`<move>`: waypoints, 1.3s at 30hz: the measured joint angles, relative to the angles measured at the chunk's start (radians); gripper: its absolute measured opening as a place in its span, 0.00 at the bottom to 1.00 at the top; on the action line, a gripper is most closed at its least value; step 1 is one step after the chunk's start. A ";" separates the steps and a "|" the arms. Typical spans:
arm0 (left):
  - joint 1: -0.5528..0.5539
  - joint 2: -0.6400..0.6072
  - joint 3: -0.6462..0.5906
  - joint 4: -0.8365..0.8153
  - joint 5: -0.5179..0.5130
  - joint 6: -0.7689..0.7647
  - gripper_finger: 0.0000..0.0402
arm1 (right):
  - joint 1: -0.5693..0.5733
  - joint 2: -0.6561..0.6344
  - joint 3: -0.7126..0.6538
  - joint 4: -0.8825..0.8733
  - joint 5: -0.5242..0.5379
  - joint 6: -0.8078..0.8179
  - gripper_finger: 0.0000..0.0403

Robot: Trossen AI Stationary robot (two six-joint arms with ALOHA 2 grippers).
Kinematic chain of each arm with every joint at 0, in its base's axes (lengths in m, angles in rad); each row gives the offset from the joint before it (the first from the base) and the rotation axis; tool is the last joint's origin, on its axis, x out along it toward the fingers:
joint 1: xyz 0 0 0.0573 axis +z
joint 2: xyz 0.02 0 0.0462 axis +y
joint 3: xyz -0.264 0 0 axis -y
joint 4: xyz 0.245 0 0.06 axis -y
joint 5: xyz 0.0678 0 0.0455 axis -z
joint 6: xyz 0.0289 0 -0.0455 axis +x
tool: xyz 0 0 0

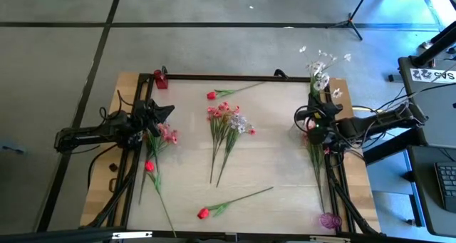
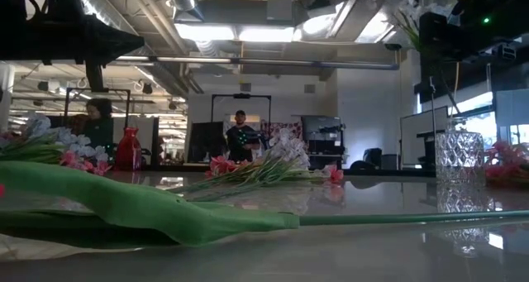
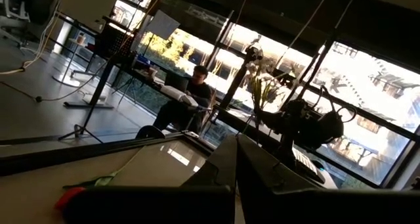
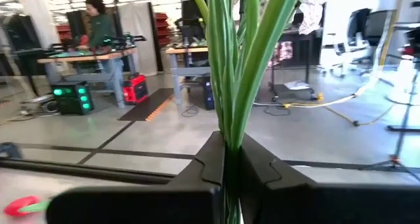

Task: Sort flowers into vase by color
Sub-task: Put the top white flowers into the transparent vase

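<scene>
Two arms up over the bench (image 1: 285, 179), each at its own side edge. Loose stock on the bench: mixed pink/white bunch (image 1: 226, 125) mid-bench, one red bud (image 1: 211, 95) near the far edge, another red bud (image 1: 204, 213) near the front edge.

Right gripper (image 4: 230, 159): fingers clamped on a white spray (image 1: 322, 66), several green stems (image 4: 237, 66) pinched together, heads sticking out past the far right corner. More stems lie under that arm on the bench. Clear vase (image 2: 459, 154) stands right side in the low view; its exact spot under the arm is hard to place.

Left gripper (image 1: 151, 118): a pink spray (image 1: 168, 135) lies on the bench below it; wrist view shows fingers narrow, can't confirm a stem between them.

Risks, biggest first:
- Long stems are floppy; lower ends could miss the vase mouth or knock the vase over.
- Multi-stem pinch: one stem could slip out on the way.
- Pink heads sit beside white ones in the middle bunch; a grab there could mix colours.
</scene>
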State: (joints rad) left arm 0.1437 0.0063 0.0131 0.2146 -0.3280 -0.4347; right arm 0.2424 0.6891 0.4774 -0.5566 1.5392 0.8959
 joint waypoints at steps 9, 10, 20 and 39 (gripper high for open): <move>0.000 0.000 0.000 0.000 0.000 0.000 0.00 | -0.007 0.062 0.000 0.014 -0.014 0.009 0.06; 0.000 0.000 0.000 0.000 0.000 0.000 0.00 | -0.007 0.076 0.000 0.024 -0.015 0.010 0.07; 0.000 0.000 0.000 0.000 0.000 0.000 0.00 | -0.006 0.134 0.000 0.041 -0.135 0.040 0.23; 0.000 0.000 0.000 -0.001 0.000 0.000 0.00 | -0.007 0.092 0.004 -0.024 -0.445 -0.010 0.16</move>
State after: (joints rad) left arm 0.1436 0.0063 0.0132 0.2138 -0.3283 -0.4351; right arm 0.2352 0.7807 0.4816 -0.5802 1.0942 0.8858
